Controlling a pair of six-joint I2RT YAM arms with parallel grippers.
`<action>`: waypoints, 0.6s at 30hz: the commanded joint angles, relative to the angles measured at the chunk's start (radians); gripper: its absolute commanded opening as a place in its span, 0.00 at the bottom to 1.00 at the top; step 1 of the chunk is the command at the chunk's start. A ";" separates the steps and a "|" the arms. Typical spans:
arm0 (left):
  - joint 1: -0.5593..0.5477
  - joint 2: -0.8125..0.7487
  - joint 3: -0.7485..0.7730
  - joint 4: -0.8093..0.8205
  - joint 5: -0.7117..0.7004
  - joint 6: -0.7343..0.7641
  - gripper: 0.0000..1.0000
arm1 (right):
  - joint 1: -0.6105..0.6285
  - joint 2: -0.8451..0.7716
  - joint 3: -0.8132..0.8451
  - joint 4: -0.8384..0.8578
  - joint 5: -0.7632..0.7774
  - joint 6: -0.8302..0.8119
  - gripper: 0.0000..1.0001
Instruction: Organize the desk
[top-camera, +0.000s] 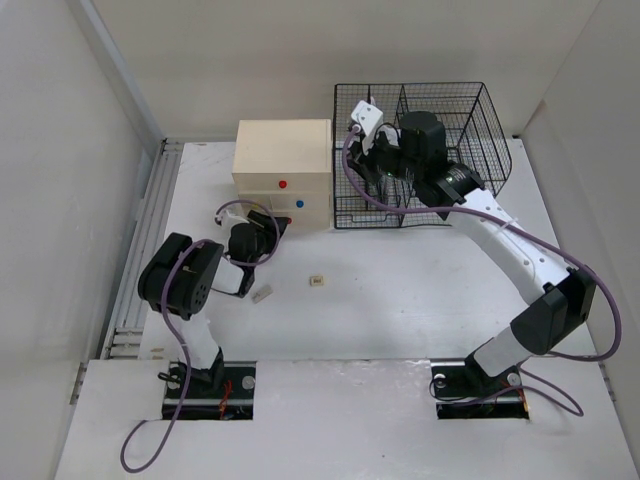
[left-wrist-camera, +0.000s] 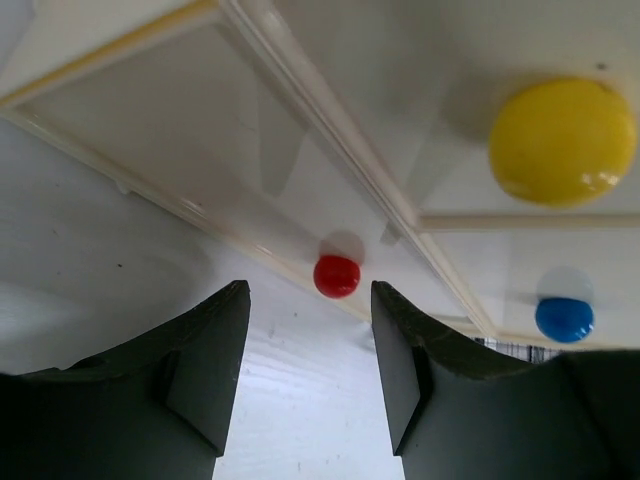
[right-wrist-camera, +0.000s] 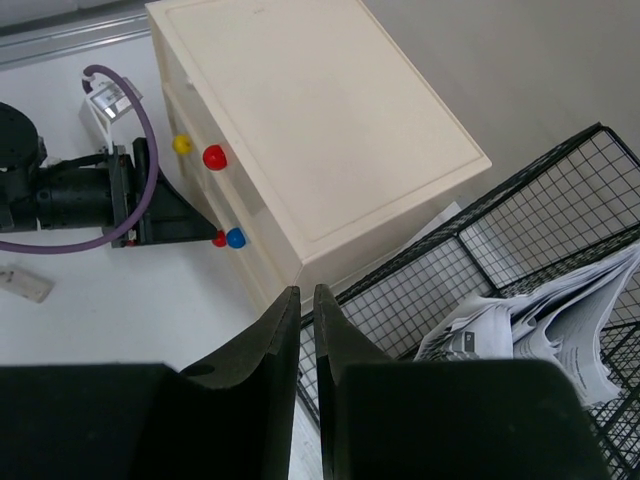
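The white desk (top-camera: 400, 290) carries a beige drawer box (top-camera: 283, 165) and a black wire-mesh organizer (top-camera: 440, 120) at the back. My left gripper (top-camera: 268, 224) is open and low at the box's front. In the left wrist view (left-wrist-camera: 310, 300) a small red knob (left-wrist-camera: 337, 276) sits just ahead of the gap between its fingertips, untouched. A yellow knob (left-wrist-camera: 561, 142) and a blue knob (left-wrist-camera: 564, 318) are further off. My right gripper (right-wrist-camera: 307, 292) is shut and empty, held high over the seam between the box (right-wrist-camera: 320, 130) and the organizer (right-wrist-camera: 420, 290).
A small beige piece (top-camera: 317, 282) and a small white piece (top-camera: 262, 294) lie on the desk in front of the box. Folded papers (right-wrist-camera: 540, 320) sit in the organizer. A ridged rail (top-camera: 140, 260) runs along the desk's left side. White walls enclose the desk.
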 joint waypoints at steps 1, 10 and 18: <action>-0.005 0.023 0.046 0.058 -0.056 -0.005 0.48 | 0.001 -0.027 0.007 0.042 -0.028 0.013 0.16; -0.005 0.109 0.097 0.092 -0.046 -0.014 0.47 | 0.001 -0.018 0.007 0.042 -0.028 0.013 0.16; -0.005 0.118 0.136 0.057 -0.046 -0.024 0.15 | 0.001 -0.018 0.007 0.042 -0.028 0.013 0.16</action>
